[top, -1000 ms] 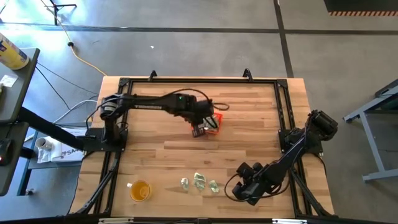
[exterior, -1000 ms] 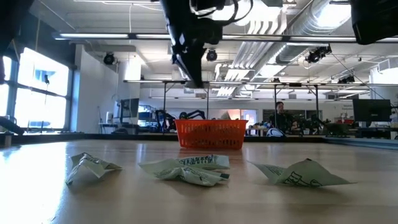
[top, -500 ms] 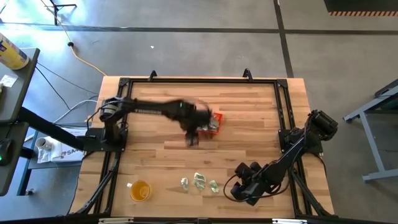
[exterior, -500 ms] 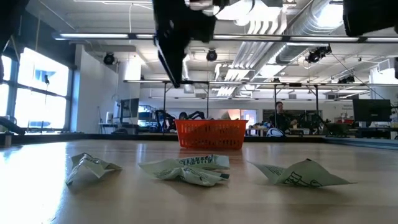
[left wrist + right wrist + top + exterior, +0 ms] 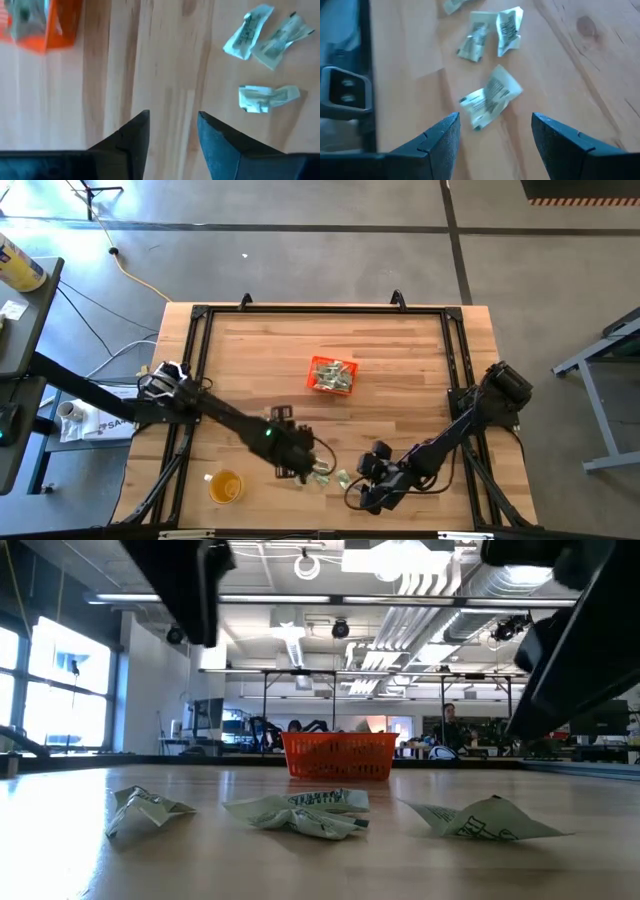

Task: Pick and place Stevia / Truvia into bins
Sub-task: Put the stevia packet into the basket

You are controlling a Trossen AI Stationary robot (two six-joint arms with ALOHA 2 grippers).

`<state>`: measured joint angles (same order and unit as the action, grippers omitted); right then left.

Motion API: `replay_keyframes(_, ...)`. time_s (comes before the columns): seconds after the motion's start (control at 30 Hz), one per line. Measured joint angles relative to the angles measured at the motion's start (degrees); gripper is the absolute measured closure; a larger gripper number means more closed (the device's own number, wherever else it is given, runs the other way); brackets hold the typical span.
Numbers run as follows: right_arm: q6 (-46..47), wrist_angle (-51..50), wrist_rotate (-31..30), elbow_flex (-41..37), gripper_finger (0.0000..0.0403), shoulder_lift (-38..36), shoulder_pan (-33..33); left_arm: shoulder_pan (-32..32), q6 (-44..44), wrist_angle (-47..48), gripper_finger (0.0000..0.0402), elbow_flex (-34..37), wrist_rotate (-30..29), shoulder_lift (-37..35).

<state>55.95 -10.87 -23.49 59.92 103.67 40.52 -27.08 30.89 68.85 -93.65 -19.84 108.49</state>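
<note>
Orange bin (image 5: 332, 374) sits on the wooden table (image 5: 400, 350), out toward the middle and nearer the far edge; several pale green and white sachets already lie inside it, seen from above. In the low view the bin (image 5: 339, 755) stands beyond four crumpled sachets (image 5: 298, 812) lying loose on the wood, well apart from it. The same four sachets (image 5: 324, 473) lie in a short row near the front edge, well short of the bin. Left gripper (image 5: 300, 468) is over the row's left end, arm reaching diagonally from its base at the table's left side. Its wrist view shows its fingers (image 5: 131, 140) apart with bare wood between them, nothing held, three sachets (image 5: 267, 97) ahead of the tips and the bin (image 5: 42, 22) off at the frame corner. Right gripper (image 5: 368, 488) is just right of the row, close to the front edge. Its fingers (image 5: 442, 141) stand wide apart, empty, with one crumpled sachet (image 5: 490, 97) lying on the wood just beyond the gap and more farther on. A round yellow cup (image 5: 225, 485) stands near the front left corner, left of the sachets.
</note>
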Motion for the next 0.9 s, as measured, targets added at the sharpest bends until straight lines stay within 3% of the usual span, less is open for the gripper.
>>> replay_keyframes(0.2, -2.6, 4.6, -1.5, 0.0, 0.0167, 3.3, -1.5, -5.5, 14.7, 1.6, 0.0223, 3.0, -0.3, 0.0)
replay_keyframes(0.43, -18.6, 7.2, 0.1, 0.0, 0.0167, 6.5, -1.6, -9.4, 26.9, 1.3, 0.0225, 6.2, -0.8, 0.0)
replay_keyframes(0.67, -31.0, 8.2, -0.2, 0.0, 0.0167, 8.5, -1.9, -10.6, 31.7, 1.3, 0.0225, 7.5, -0.9, 0.0)
replay_keyframes(0.9, -35.8, 9.9, 1.0, 0.0, 0.0167, 8.8, -4.0, -10.4, 32.0, 1.2, 0.0225, 7.5, -0.7, 0.0)
